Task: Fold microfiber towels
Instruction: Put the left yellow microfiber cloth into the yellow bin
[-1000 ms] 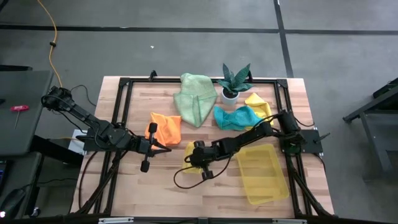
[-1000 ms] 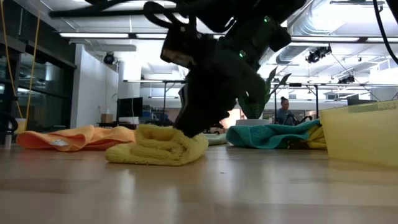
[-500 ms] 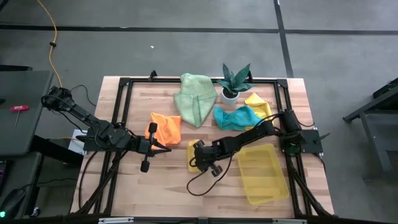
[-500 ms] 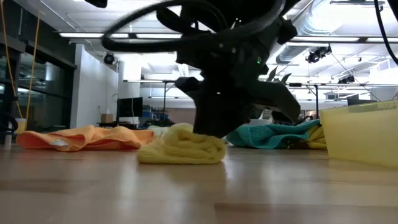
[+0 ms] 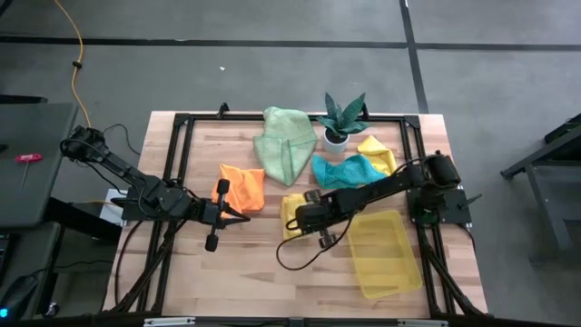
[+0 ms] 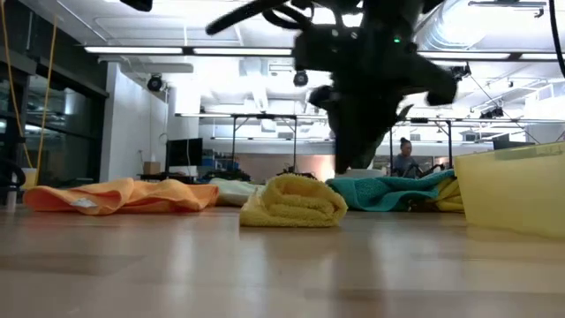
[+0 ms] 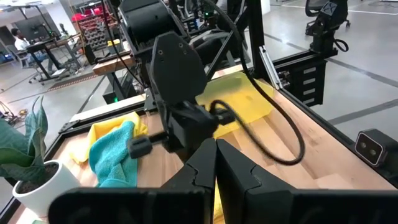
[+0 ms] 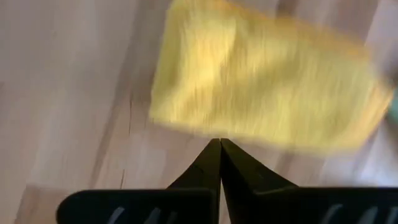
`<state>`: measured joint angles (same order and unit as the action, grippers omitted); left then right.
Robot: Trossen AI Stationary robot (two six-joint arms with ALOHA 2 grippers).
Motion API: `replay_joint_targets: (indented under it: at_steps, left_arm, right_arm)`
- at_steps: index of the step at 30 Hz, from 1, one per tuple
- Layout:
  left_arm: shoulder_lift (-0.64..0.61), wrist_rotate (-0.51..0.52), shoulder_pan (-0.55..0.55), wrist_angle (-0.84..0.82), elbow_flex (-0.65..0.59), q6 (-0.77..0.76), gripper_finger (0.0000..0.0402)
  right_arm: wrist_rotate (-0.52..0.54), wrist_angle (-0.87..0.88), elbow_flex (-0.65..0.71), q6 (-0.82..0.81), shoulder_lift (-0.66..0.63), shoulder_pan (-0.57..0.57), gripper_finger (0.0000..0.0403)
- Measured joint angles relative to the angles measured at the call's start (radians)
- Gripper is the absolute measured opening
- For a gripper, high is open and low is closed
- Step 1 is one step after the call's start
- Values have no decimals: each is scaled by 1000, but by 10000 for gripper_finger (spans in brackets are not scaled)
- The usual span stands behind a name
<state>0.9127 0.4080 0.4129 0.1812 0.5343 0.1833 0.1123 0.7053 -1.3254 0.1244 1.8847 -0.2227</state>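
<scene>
A folded yellow towel lies on the table's middle, also in the low view and the right wrist view. My right gripper is shut, its tips at that towel's edge. My left gripper is shut and empty, just near of the crumpled orange towel. A pale green towel, a teal towel and a second yellow towel lie crumpled on the table farther back. My right gripper's shut fingertips stand at the edge of the folded yellow towel, which lies flat on the table. I cannot tell whether they touch it.
A translucent yellow tray sits at the near right, close to my right arm. A small green plant in a white pot stands at the far edge between the green and yellow towels. A black cable loop trails near of the right gripper.
My right gripper has gone toward the table's right and far edges, staying shut. The folded yellow towel has slid along the table the same way, keeping its fold, and now lies closer to the teal towel.
</scene>
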Motion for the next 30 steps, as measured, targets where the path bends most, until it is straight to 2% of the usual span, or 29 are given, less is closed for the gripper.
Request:
replay_joint_targets:
  at_steps: [6,10,14,23,26,30]
  left_arm:
    - [0,0,0,-1,0,-6,0]
    - [0,0,0,-7,0,-15,0]
    - [0,-5,0,-12,0,-23,0]
    - [0,-4,0,-38,0,-35,0]
    - [0,-5,0,-47,0,-51,0]
    - [0,-4,0,-59,0,-60,0]
  right_arm:
    - [-24,76,0,-203,0,30,0]
    - [-138,71,0,-292,0,93,13]
    - [-209,36,0,-364,0,152,66]
    - [-215,17,0,-496,5,187,238]
    - [-215,40,1,-510,5,176,265]
    - [-215,-40,87,-548,-13,155,270]
